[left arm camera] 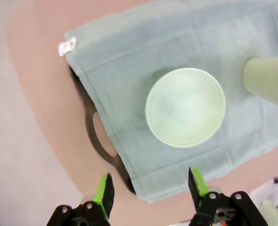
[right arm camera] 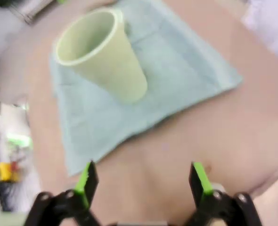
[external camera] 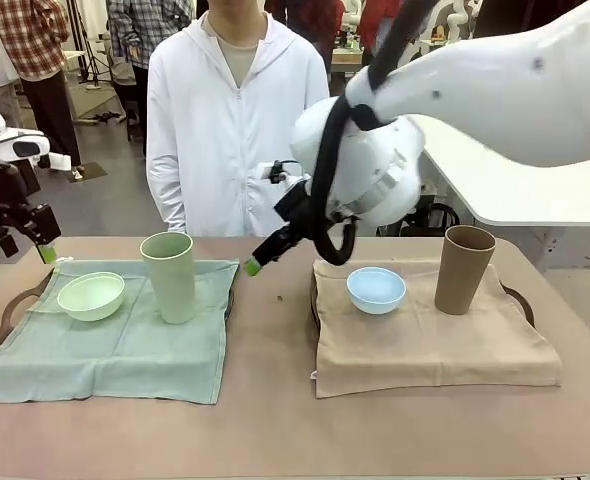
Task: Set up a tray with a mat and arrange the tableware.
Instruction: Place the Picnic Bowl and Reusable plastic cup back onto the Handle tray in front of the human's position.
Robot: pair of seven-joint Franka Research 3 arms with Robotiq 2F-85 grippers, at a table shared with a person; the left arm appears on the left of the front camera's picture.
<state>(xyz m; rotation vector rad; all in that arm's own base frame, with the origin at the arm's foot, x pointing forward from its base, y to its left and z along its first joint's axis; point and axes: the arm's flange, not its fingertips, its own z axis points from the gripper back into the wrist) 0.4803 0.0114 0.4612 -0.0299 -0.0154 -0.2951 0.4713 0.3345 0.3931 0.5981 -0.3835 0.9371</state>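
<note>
Green tray (left arm camera: pixel 99 143) largely hidden under its mat (left arm camera: pixel 129 70) (one handle shows). Left fingers (left arm camera: pixel 104 190) and right fingers (right arm camera: pixel 199 181) parted, holding nothing above the surface (right arm camera: pixel 186 146).

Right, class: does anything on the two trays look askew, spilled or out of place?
Nothing is spilled or tipped. The green mat lies slightly skewed over its tray. The green bowl, green tumbler, blue bowl and brown tumbler stand upright.

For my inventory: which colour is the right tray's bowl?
Light blue bowl, best in front view.
</note>
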